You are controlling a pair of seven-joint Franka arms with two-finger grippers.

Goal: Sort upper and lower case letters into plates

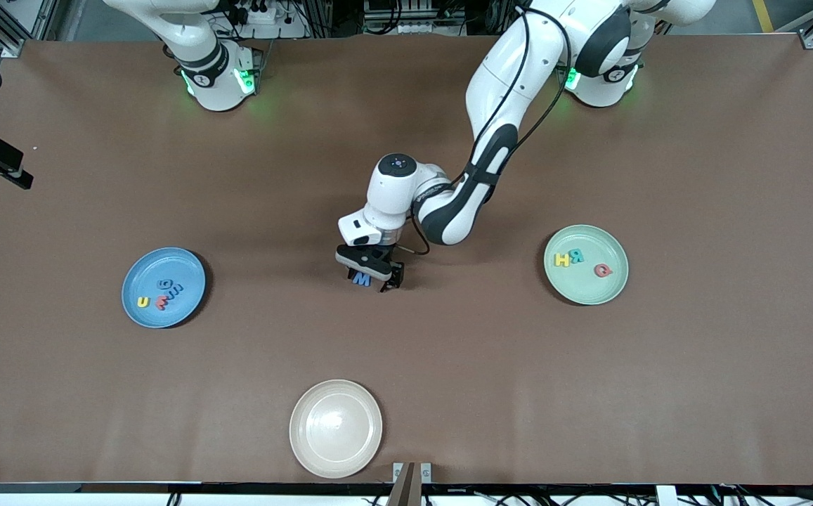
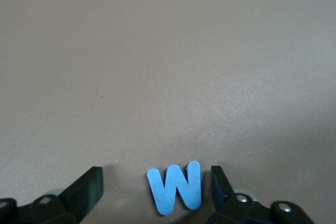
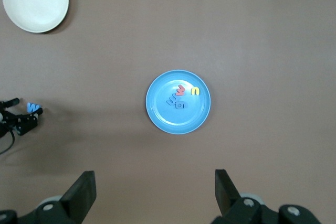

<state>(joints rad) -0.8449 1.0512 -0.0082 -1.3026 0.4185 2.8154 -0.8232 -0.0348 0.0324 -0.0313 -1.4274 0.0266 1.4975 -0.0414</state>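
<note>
The left arm reaches from its base down to the middle of the table, wrist bent over so the left gripper (image 1: 376, 280) sits low at the surface — fingers (image 2: 86, 187) spread apart, one on each side of a small letter. The right arm waits high over the table — right gripper (image 3: 155, 195) open.

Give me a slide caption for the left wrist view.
Left tool straddles a blue letter W on the brown table.

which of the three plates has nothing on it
The cream-white plate, nearest the front camera, is bare. The blue plate and the mint green plate both hold coloured letters.
</note>
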